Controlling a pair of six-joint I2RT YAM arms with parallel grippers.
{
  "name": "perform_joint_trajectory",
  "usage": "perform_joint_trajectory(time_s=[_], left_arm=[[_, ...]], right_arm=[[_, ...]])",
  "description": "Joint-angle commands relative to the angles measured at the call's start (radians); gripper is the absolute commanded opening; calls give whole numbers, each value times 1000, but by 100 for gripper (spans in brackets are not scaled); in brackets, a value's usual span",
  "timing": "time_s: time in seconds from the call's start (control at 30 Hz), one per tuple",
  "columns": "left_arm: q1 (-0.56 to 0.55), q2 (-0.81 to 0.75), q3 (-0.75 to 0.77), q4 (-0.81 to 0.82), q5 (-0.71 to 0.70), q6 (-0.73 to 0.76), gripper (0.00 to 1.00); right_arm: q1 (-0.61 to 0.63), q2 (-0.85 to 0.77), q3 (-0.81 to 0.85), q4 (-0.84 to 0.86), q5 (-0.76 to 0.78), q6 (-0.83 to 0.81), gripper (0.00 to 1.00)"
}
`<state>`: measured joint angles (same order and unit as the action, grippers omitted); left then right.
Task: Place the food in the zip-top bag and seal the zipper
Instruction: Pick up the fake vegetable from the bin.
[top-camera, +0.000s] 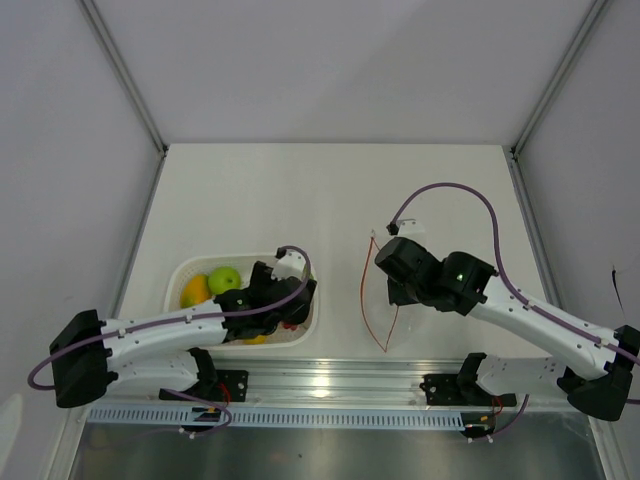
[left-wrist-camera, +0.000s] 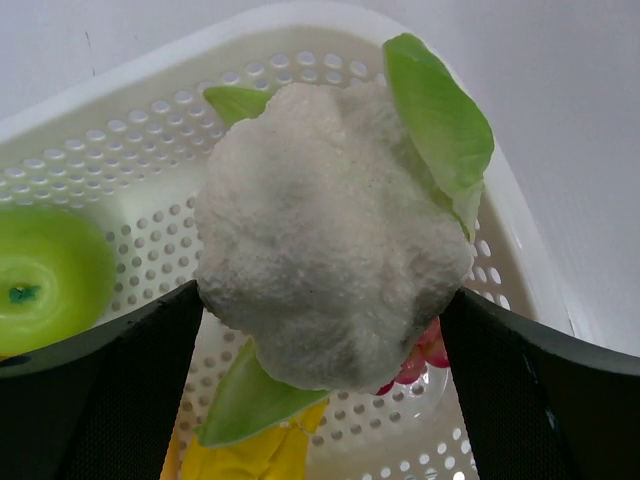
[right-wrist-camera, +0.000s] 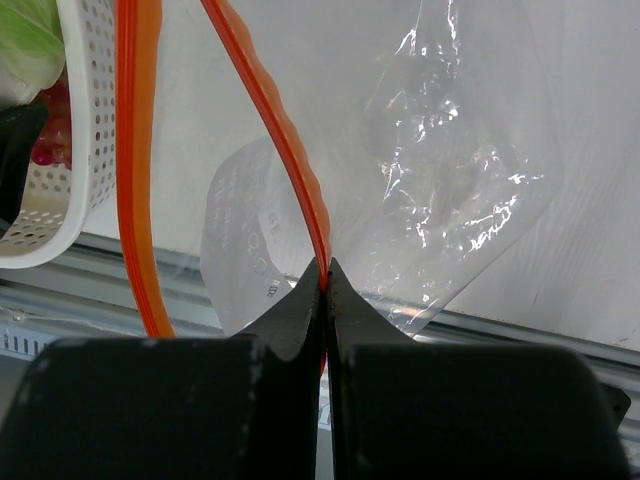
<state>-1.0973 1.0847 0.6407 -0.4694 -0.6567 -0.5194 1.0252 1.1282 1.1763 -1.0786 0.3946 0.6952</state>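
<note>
**Two arms at work, one open-handed, one pinching**

The left arm (top-camera: 160, 335) stretches from its base at the near left corner rightward and slightly away, wrist bent down. The left gripper (left-wrist-camera: 320, 330) has its jaws spread wide, and one black finger (left-wrist-camera: 130, 390) stands on either side of the white cauliflower-like lump (left-wrist-camera: 330, 230). The right arm (top-camera: 540, 325) reaches from the near right corner leftward toward the middle. Its forearm rises to a wrist turned down, and the right gripper (right-wrist-camera: 325, 275) has its jaws pressed together on the zipper (right-wrist-camera: 285, 140).
</note>
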Motion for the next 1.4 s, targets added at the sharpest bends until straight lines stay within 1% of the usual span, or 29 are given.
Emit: perform_joint_trajectory(time_s=[0.0, 0.2, 0.27, 0.33, 0.37, 0.47, 0.5, 0.57, 0.6, 0.63, 0.67, 0.77, 0.8, 0.83, 0.87, 0.93, 0.97, 1.0, 1.03, 1.13, 1.17, 1.23, 1.3, 1.37], left_arm=[[-4, 35, -1, 93, -69, 32, 100], [-3, 60, -18, 181, -93, 61, 99], [-1, 70, 7, 138, -116, 23, 98], [-3, 64, 13, 109, -124, -1, 94], [-3, 58, 13, 98, -139, -33, 88], [-1, 26, -3, 69, -155, -85, 73], [-1, 20, -6, 63, -165, -94, 65], [4, 6, -4, 46, -172, -129, 57], [5, 3, -1, 7, -178, -149, 48], [7, -3, 5, -15, -187, -168, 45], [7, -12, 19, -38, -193, -201, 38], [7, -38, 48, -142, -215, -275, 21], [7, -66, 59, -188, -218, -287, 19], [7, -83, 65, -204, -216, -292, 18], [7, -103, 73, -218, -213, -291, 14], [7, -164, 117, -261, -187, -277, 9], [7, -187, 132, -271, -170, -257, 4], [7, -231, 183, -278, -132, -225, 2], [7, -253, 200, -278, -110, -211, 1], [8, -336, 276, -247, -34, -162, 1], [8, -348, 296, -227, 35, -147, 3], [10, -373, 333, -189, 110, -125, 5], [13, -376, 359, -181, 201, -151, 8], [16, -368, 396, -196, 248, -208, 9]], right_arm=[[-2, -13, 14, 25, 3, -13, 0], [-2, -15, 13, 20, 4, -11, 0], [-2, -15, 14, 19, 4, -10, 0], [-2, -16, 19, 16, 6, -10, 0], [-4, -16, 19, 14, 7, -8, 0], [-4, -16, 16, 19, 6, -10, 0], [-4, -15, 17, 20, 4, -11, 0], [-2, -8, 20, 25, 3, -11, 0], [-2, -5, 20, 26, -2, -14, 0], [-2, -4, 22, 29, -2, -14, 0], [-4, -2, 22, 29, -5, -14, 0], [-2, 4, 26, 29, -8, -14, 0], [-2, 7, 28, 29, -8, -14, 0], [-4, 7, 32, 29, -10, -16, 0], [-2, 7, 34, 28, -10, -14, 0], [-2, 10, 40, 26, -8, -17, 0], [-2, 12, 42, 25, -7, -20, 0], [-2, 18, 45, 23, -4, -23, 0], [-2, 22, 48, 23, -2, -23, 0], [-2, 33, 55, 20, 0, -29, 0], [-2, 36, 57, 23, 3, -29, 0], [-4, 41, 63, 26, 4, -28, 0], [-4, 48, 69, 29, 9, -17, 0], [-8, 68, 89, 20, 27, 7, 0]])
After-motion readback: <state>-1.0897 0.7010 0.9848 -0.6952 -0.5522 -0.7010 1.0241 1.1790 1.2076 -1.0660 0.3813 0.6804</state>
